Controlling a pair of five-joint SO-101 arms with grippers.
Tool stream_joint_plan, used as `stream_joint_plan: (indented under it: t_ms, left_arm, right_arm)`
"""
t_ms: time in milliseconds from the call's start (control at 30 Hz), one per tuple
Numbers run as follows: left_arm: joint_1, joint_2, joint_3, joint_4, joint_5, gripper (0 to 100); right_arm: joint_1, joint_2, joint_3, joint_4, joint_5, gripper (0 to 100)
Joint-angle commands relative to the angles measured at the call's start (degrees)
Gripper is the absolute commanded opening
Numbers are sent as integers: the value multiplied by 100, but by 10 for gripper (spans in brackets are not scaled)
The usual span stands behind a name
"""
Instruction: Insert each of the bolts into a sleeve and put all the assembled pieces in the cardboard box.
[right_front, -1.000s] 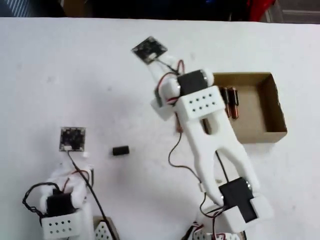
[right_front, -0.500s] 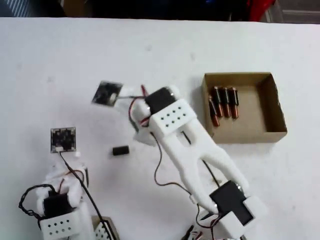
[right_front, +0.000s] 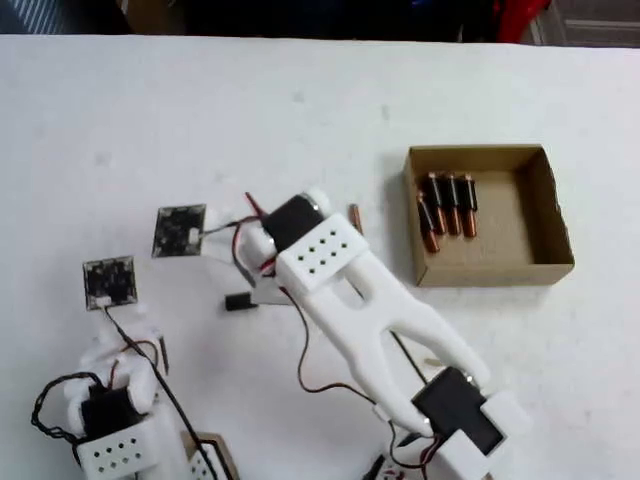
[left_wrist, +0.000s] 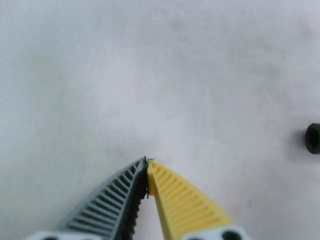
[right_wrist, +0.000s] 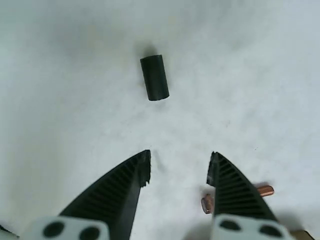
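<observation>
A box (right_front: 510, 225) of cardboard is seen near the right edge of the table (right_front: 150, 100), open at the top. Four assembled pieces (right_front: 452, 205) are held in it, each a black sleeve with a copper bolt end showing. They are laid side by side in the box's left half, toward its far wall, and the leftmost one is tilted toward its neighbour.

One loose bolt (right_front: 355, 218) is lying on the table just outside the box's left wall, beside the wrist of the right arm (right_front: 350, 290). One loose sleeve (right_front: 238, 301) is laid on its side left of the table's middle, between the two arms and apart from the bolt.

In the right wrist view, the right pincer (right_wrist: 179, 167) is spread wide above the table. The sleeve (right_wrist: 154, 77) is seen ahead of its tips, untouched. The bolt (right_wrist: 264, 190) is partly hidden behind one finger, and contact cannot be told.

In the left wrist view, the left pincer (left_wrist: 146, 165) is pressed together, tips meeting, over the table. The sleeve (left_wrist: 313, 138) is cut by the view's edge, well apart from the tips.
</observation>
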Motion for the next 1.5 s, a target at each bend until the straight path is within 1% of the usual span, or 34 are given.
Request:
stream_joint_plan:
  t_ms: [0, 167, 300, 433, 600, 800, 900, 1300, 1467]
  left_arm:
    - [-259, -22, 0, 70, 9, 23]
    - [-681, -22, 0, 70, 9, 23]
    - [-892, -22, 0, 70, 9, 23]
    - [-910, -22, 0, 70, 9, 23]
    - [-919, -22, 0, 70, 9, 23]
    - [-1314, -22, 0, 70, 9, 23]
    - [-1376, -22, 0, 70, 9, 23]
    - [-1367, -22, 0, 70, 9, 23]
    - [-1367, -22, 0, 70, 9, 23]
  right_arm:
    - [-110, -215, 185, -365, 105, 170]
    - [-215, -215, 774, -1103, 105, 170]
    - [-259, -215, 985, -1314, 158, 170]
    - [-321, -215, 1152, -1314, 765, 170]
    - [-356, -136, 1187, -1323, 1046, 170]
    - [-505, 690, 1160, -1947, 1037, 170]
    - [-532, 980, 1143, -2237, 1020, 170]
    - [-541, 1666, 527, -2281, 985, 170]
    - [-655, 1974, 334, -2281, 985, 170]
